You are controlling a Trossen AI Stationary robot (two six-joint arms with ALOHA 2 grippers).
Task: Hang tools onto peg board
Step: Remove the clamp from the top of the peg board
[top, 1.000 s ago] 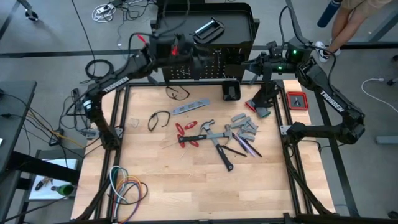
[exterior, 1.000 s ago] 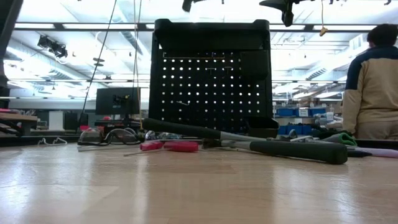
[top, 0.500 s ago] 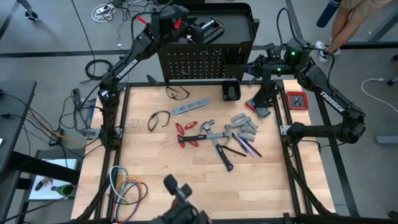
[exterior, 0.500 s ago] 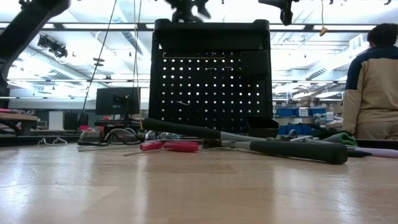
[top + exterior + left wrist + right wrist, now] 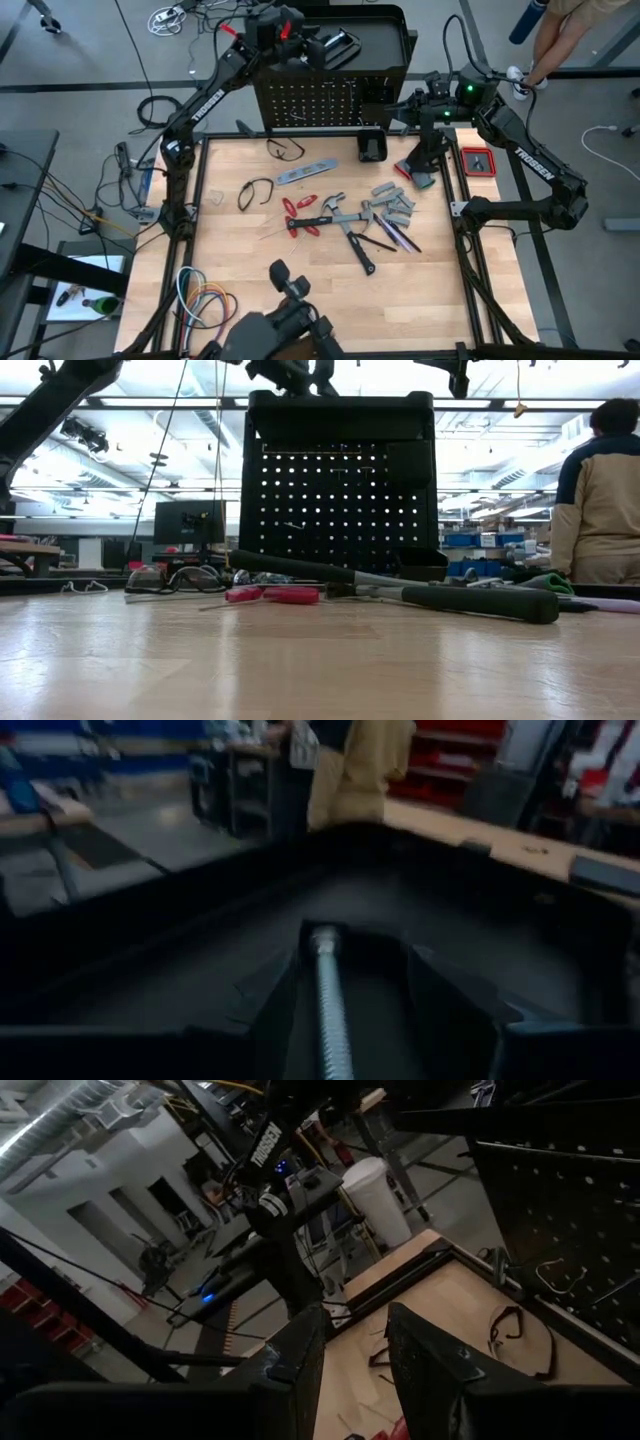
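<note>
A black peg board (image 5: 320, 102) stands upright at the far edge of a wooden table (image 5: 240, 270), with a tray (image 5: 385, 40) on top of its stand. The left claw (image 5: 308, 48) is raised over that tray, right at a black clamp (image 5: 335, 48) lying in it. From the claw's own camera, the two fingers (image 5: 440, 1010) stand apart on either side of the clamp's silver screw (image 5: 328, 1005); whether they are pressing on it I cannot tell. The right claw (image 5: 408, 108) waits beside the board's right edge, fingers a little apart and holding nothing.

Most tools still lie on the table in front of the board: a silver level (image 5: 306, 173), red pliers (image 5: 300, 214), hammers (image 5: 345, 222) and grey wrenches (image 5: 392, 203).

The step in hand looks like taking the clamp from the tray. Next, the left claw would need a firm grip, then to lift it and bring it down to the board's holed face.
</note>
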